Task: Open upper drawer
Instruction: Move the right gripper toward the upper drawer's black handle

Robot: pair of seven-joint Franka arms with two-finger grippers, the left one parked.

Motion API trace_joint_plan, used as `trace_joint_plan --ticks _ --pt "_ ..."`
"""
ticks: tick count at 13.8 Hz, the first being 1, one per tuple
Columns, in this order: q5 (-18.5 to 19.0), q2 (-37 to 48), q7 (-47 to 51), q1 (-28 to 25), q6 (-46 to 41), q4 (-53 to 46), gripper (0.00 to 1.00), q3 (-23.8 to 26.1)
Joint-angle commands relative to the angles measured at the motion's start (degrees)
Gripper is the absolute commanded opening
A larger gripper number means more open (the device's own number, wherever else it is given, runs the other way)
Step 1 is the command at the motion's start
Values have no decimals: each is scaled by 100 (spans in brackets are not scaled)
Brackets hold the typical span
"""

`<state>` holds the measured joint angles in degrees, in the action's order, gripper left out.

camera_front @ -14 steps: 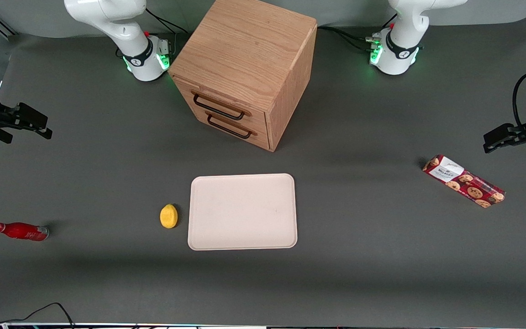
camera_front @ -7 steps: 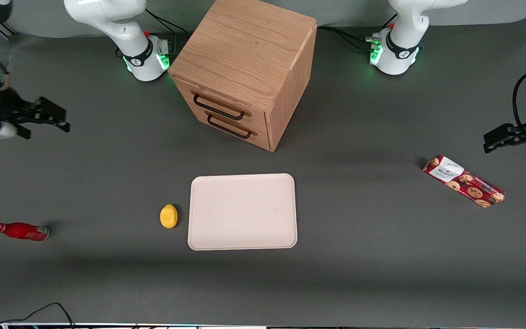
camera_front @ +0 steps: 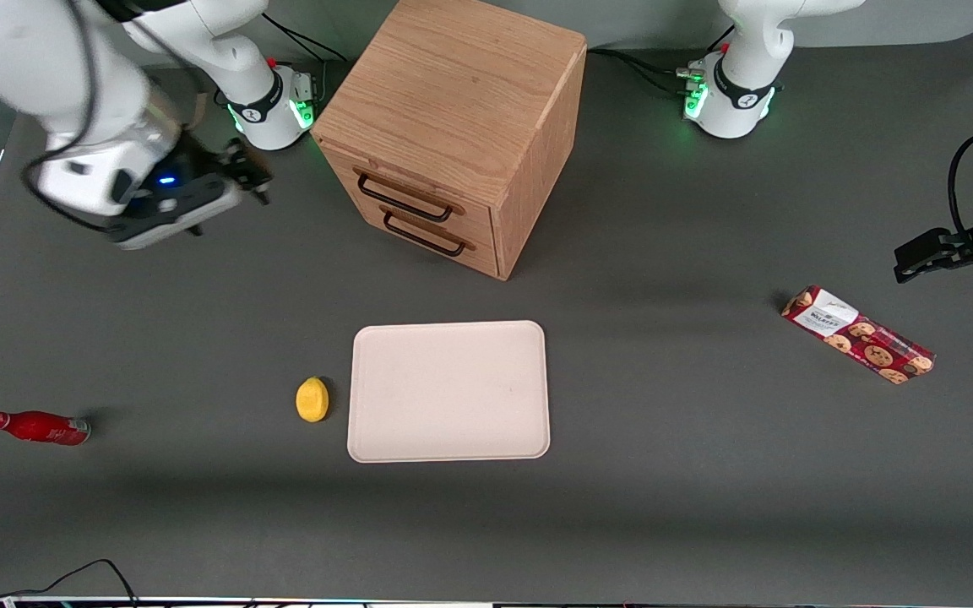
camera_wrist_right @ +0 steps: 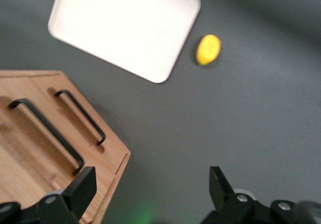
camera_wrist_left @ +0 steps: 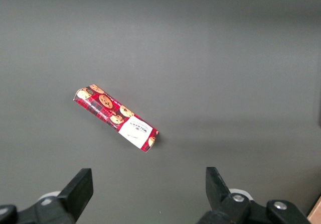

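Matte grey table (camera_front: 664,507) carries a smooth cream rectangular tray (camera_front: 449,391) with rounded corners near the middle, a small yellow lemon (camera_front: 312,399) just beside it. Farther from the camera stands the grainy oak cabinet (camera_front: 453,110); its upper drawer (camera_front: 406,198) is shut, with a thin black wire handle, above the lower drawer (camera_front: 427,236). The gripper (camera_wrist_right: 150,194) hovers toward the working arm's end, beside the cabinet, its 2 black fingers spread wide, holding nothing.
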<state>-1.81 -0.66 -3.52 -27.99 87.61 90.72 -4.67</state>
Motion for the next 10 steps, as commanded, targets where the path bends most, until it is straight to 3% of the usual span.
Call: trace_joint_plan --ticks 1,4,8,10 --pt "-240 -145 18 -364 -77 -107 100 -113" --pt "-907 -277 -61 -365 -86 -81 100 -113" --pt "-2137 -540 -209 -365 -86 -19 100 -95" --pt "-2420 -672 -604 -339 -95 51 100 -95"
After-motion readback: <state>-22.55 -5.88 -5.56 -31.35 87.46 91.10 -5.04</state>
